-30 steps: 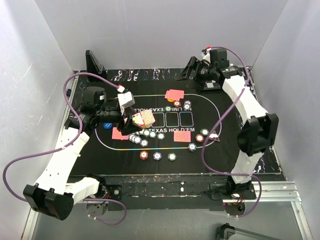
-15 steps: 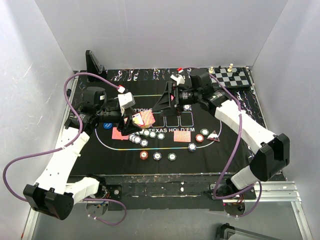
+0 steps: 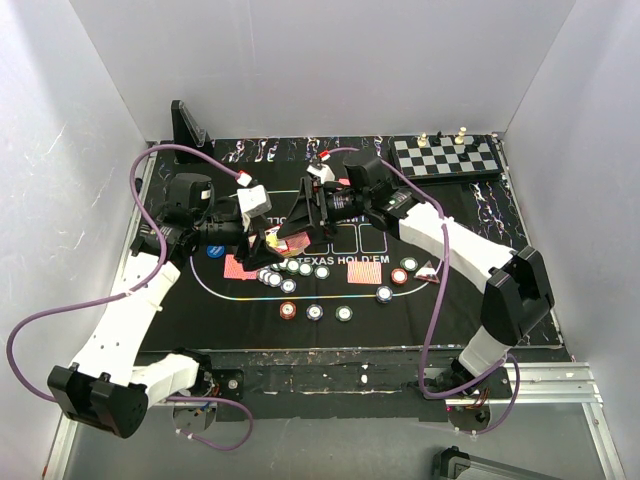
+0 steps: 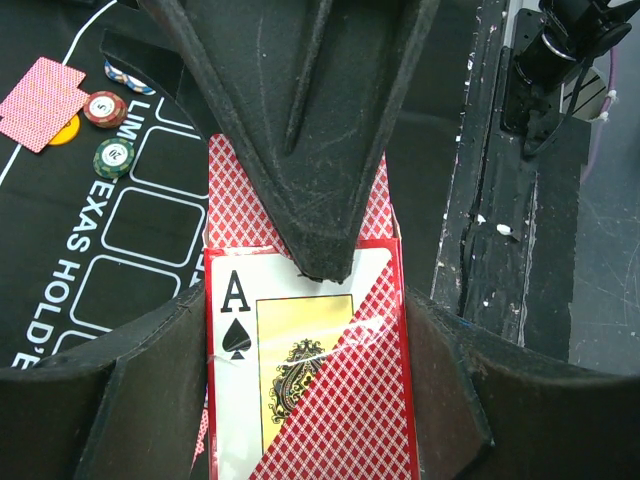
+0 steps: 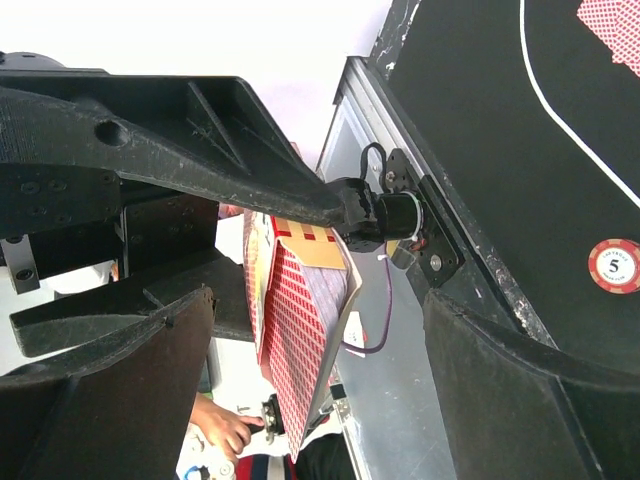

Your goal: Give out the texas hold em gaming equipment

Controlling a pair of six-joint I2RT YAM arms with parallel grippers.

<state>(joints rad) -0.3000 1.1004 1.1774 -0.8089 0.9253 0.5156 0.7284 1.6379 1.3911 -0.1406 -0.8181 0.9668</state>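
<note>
The left gripper [image 3: 262, 242] is clamped on a deck of red-backed playing cards [image 4: 300, 400], held above the left part of the black felt mat [image 3: 460, 290] printed "TEXAS HOLD'EM". The exposed face card reads "A" over a spade. The right gripper [image 3: 303, 218] is at the deck with jaws spread wide and nothing gripped, one finger [image 4: 300, 150] lying across the card backs, and a red chip [image 5: 613, 265] on the mat is marked "5".

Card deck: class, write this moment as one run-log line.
left tool: shut on card deck | right tool: open, one finger over deck top | poker chips: on felt mat
</note>
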